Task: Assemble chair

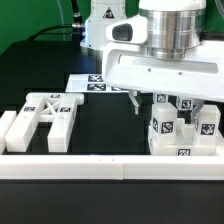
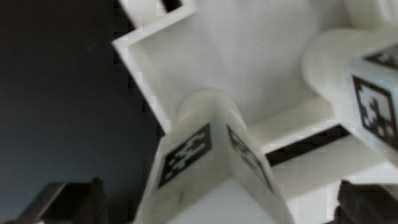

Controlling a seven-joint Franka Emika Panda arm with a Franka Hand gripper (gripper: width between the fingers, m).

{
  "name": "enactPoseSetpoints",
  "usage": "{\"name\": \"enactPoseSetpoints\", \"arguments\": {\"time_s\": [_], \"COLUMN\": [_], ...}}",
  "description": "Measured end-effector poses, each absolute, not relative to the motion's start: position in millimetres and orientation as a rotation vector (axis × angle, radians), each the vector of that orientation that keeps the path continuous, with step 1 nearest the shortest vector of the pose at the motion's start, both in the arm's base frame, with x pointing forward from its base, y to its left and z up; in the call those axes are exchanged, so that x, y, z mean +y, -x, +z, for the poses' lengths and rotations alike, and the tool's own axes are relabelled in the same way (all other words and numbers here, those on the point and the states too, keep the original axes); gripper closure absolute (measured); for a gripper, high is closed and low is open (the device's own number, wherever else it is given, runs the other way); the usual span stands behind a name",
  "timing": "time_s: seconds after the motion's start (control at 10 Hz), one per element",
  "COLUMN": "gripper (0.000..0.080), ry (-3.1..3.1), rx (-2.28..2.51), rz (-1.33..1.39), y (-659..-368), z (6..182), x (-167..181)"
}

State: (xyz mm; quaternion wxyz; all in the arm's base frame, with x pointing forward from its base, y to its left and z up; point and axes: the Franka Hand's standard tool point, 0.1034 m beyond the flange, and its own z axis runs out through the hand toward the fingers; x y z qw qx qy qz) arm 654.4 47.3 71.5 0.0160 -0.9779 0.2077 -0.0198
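Note:
My gripper [image 1: 150, 103] hangs over the cluster of white tagged chair parts [image 1: 183, 128] at the exterior view's right. Its dark fingers [image 1: 135, 101] stand apart, just above the parts. In the wrist view the gripper [image 2: 217, 206] is open, with one finger [image 2: 71, 200] at either side. A white wedge-shaped chair part with a tag [image 2: 210, 150] rises between them, and I see no contact with either finger. A second tagged part [image 2: 365, 95] lies beside it. The X-braced frame [image 1: 45, 112] lies flat at the exterior view's left.
The long low border rail [image 1: 90, 165] runs along the front. The marker board [image 1: 100, 82] lies at the back behind the arm. The arm's white body [image 1: 165, 55] hides the rear of the right-hand parts.

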Motion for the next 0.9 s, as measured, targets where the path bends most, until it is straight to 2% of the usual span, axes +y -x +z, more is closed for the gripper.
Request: {"name": "enactPoseSetpoints", "arguments": {"time_s": [0.7,0.9], "gripper": [0.0151,0.0151], "ry": [3.139,3.138], "rx": [-0.007,0.04], "rz": [-0.071,-0.078], "y": [-654.0,-654.7], "z": [70.5,70.7], "x": [41.6,42.2]}}
